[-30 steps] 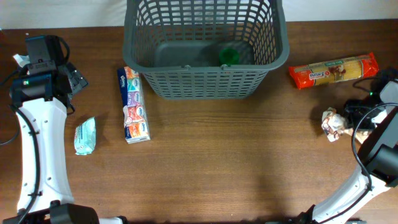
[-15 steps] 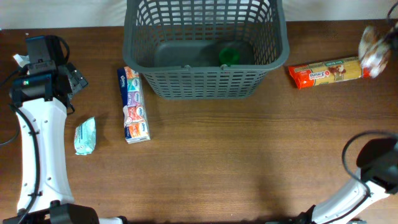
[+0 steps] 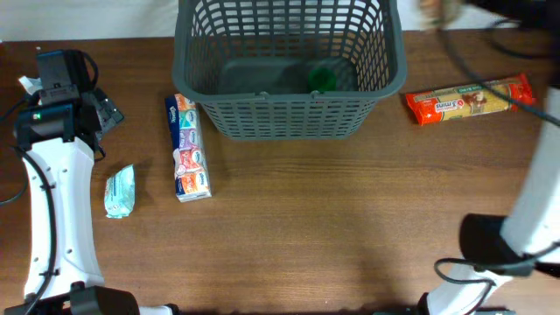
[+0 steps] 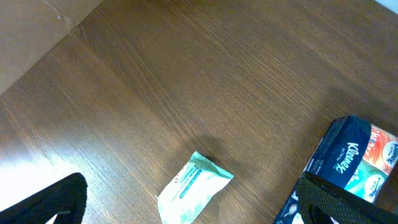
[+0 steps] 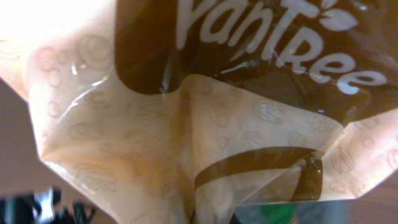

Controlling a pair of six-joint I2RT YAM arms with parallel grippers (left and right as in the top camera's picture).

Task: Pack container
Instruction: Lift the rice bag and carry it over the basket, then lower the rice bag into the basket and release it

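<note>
The container (image 3: 289, 118), a dark grey lattice basket, stands at the back centre with a green item (image 3: 321, 79) on its base. My right gripper (image 3: 444, 8) shows blurred at the top edge, just right of the basket's far right corner, and it carries a cream and brown snack bag (image 3: 433, 10). The bag (image 5: 186, 124) fills the right wrist view and hides the fingers. A green patch (image 5: 280, 214) shows below it. My left gripper (image 3: 103, 112) is open and empty at the far left. In the left wrist view it (image 4: 186, 198) hangs above a wipes pack (image 4: 194, 186).
A red and yellow pasta pack (image 3: 468, 99) lies right of the basket. A Kleenex tissue multipack (image 3: 188, 147) lies left of the basket's front and shows in the left wrist view (image 4: 357, 155). The wipes pack (image 3: 120, 191) lies left of the multipack. The right arm (image 3: 534, 192) rises along the right edge.
My right gripper has lifted the snack bag off the table at the right and swung it up and left to beside the basket's far right corner. The left arm has not moved.
</note>
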